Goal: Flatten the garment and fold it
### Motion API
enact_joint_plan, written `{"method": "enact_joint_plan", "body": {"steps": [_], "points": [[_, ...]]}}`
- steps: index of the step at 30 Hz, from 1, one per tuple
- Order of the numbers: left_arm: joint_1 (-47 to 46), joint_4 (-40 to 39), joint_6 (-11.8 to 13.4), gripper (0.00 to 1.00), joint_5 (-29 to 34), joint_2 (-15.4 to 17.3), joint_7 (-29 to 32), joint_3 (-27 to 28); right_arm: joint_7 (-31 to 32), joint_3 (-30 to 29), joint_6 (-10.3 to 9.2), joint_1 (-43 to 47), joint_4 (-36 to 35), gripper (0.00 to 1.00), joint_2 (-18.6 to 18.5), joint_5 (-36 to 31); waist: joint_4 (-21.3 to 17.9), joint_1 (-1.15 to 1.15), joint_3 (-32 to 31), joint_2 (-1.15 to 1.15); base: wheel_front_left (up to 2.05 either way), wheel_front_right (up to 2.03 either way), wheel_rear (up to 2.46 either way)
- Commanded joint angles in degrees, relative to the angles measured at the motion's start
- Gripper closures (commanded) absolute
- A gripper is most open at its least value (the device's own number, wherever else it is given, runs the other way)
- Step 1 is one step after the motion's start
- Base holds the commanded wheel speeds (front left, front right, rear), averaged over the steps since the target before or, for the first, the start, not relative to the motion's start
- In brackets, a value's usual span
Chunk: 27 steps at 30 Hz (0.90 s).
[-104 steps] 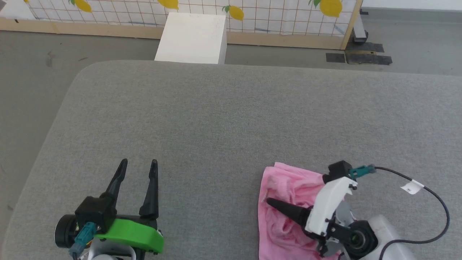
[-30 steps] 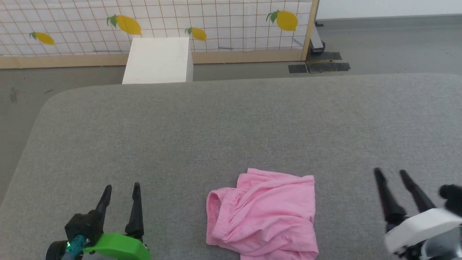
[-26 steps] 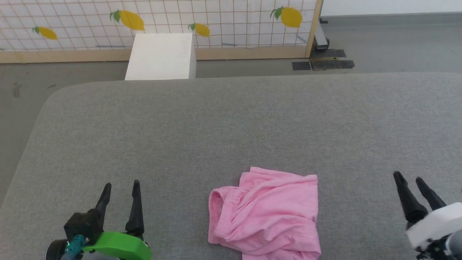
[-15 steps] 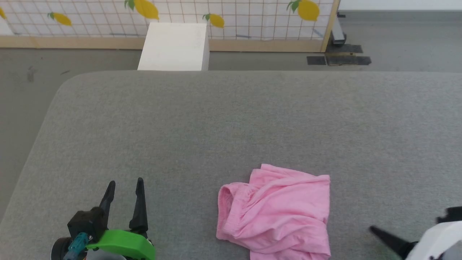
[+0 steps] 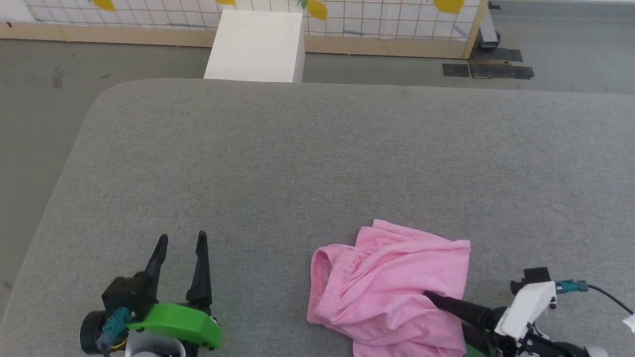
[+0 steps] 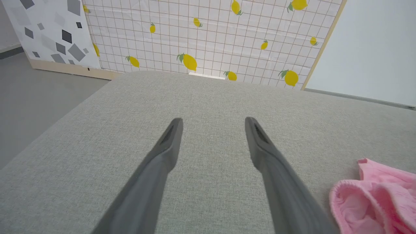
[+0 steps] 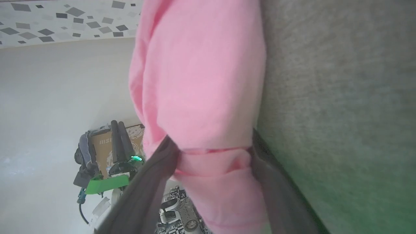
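Grey padded table point(image 5: 317, 148) up front, its far left corner rounded. Beyond it, grey floor point(image 5: 44, 99) and a white box point(image 5: 255, 47) just before the lemon-print screen point(image 6: 208, 35) with its wooden frame. Black tape patches point(image 5: 488, 69) on the right. Soft, even light.

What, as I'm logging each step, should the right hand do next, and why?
Probably close the right hand: its open fingers straddle a bunched edge of the pink garment, which lies crumpled on the grey surface, not yet gripped.
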Motion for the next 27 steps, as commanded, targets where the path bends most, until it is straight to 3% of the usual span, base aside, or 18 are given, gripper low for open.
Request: {"method": "enact_joint_plan", "body": {"steps": [1,2,3,10,16,22,27], "points": [[-1.01,0.18,-0.42,0.00,0.44,-0.38,-0.27,0.27,-1.01,0.99,-0.06,-1.52,1.33,0.64,0.17,-0.15,0.32,0.00,0.05,0.39,0.00,0.00,0.00],[-1.06,0.23,-0.50,0.00,0.55,-0.49,-0.27,0.37,-1.47,1.52,-0.06,-1.98,1.98,0.86,0.17,-0.44,0.41,0.00,0.02,0.39,0.00,0.00,0.00],[-1.10,0.33,-0.59,0.00,0.69,-0.61,-0.27,0.47,-2.25,2.05,-0.06,-2.49,2.50,1.00,0.17,-1.17,0.51,0.00,-0.04,0.39,0.00,0.00,0.00],[-0.41,0.71,-0.94,0.00,1.38,-1.32,-0.27,1.33,-6.59,5.31,-0.06,-4.13,2.26,1.00,-2.34,-7.30,-0.09,0.00,-1.45,0.39,0.00,0.00,0.00],[0.11,-0.16,-1.13,0.00,2.26,-1.47,-0.27,1.96,-11.23,12.41,-0.06,-6.06,-2.32,1.00,-8.45,-19.04,-2.87,0.00,-2.29,0.39,0.00,0.00,0.00],[0.08,-1.34,-1.37,0.00,3.04,-1.83,-0.27,2.09,-12.41,21.11,-0.06,-9.19,-6.84,1.00,-14.41,-31.80,-7.64,0.00,-2.25,0.39,0.00,0.00,0.00],[-0.61,-3.13,-1.43,0.00,3.82,-1.94,-0.27,2.30,-11.28,26.99,-0.06,-13.54,-8.96,1.00,-18.67,-39.31,-14.26,0.00,-0.06,0.39,0.00,0.00,0.00]]}}
